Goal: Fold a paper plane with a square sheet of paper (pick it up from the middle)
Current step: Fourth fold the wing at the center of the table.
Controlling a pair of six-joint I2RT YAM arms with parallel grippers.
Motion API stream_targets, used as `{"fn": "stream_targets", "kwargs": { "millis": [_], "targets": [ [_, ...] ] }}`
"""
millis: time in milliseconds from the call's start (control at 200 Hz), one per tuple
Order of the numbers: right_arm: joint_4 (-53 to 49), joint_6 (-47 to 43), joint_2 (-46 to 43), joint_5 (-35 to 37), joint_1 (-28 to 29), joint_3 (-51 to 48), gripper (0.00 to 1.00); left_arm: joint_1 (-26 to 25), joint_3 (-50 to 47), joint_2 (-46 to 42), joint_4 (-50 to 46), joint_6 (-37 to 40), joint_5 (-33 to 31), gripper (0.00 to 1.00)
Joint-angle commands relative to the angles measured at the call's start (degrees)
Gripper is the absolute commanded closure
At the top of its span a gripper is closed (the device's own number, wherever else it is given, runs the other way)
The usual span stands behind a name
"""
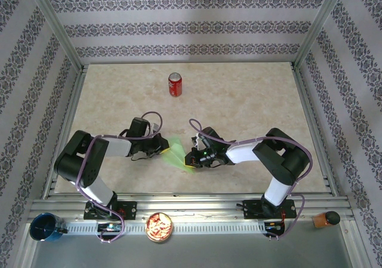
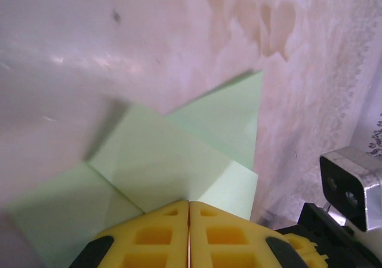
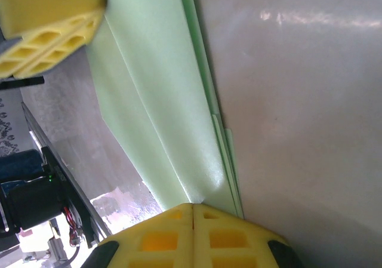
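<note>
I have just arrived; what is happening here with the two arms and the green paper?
The two arms are folding a light-green sheet of paper into a plane. The left gripper and the right gripper are each shut on it from opposite sides, near the middle of the table. The sheet already has several folds and layered flaps, but it is not yet a narrow dart. A red can stands apart, farther back.

Matt, smooth light-green paper (image 2: 173,160) on a glossy, perhaps laminate, marbled tabletop (image 2: 89,53).
</note>
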Motion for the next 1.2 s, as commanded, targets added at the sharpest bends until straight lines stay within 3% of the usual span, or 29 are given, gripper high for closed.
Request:
{"fn": "stream_targets", "kwargs": {
  "millis": [0, 360, 650, 884, 1029, 1199],
  "targets": [
    [-7.21, -1.02, 1.81, 2.73, -0.39, -2.96, 1.00, 3.26, 1.44, 1.47, -3.80, 3.57, -1.44, 0.91],
    [-7.26, -1.17, 1.46, 2.32, -0.39, -3.14, 1.00, 7.41, 7.80, 2.09, -11.15, 5.53, -2.78, 0.88],
    [-7.88, -1.19, 0.68, 2.60, -0.35, -2.79, 1.00, 7.18, 10.60, -5.96, -19.06, 8.64, -5.96, 0.88],
    [-6.50, 0.12, -0.94, 2.48, -0.37, -1.96, 1.00, -2.00, 10.03, -11.82, -18.68, 6.42, -9.64, 0.88],
    [-6.54, 0.23, -2.53, 1.68, -0.39, -0.43, 1.00, -7.06, 9.20, -7.96, -14.79, 5.79, -8.47, 0.89],
    [-7.14, 0.75, -4.74, 1.84, -0.28, 0.91, 1.00, -7.70, 8.24, -1.78, -10.74, 6.17, -5.87, 0.90]
  ]
}}
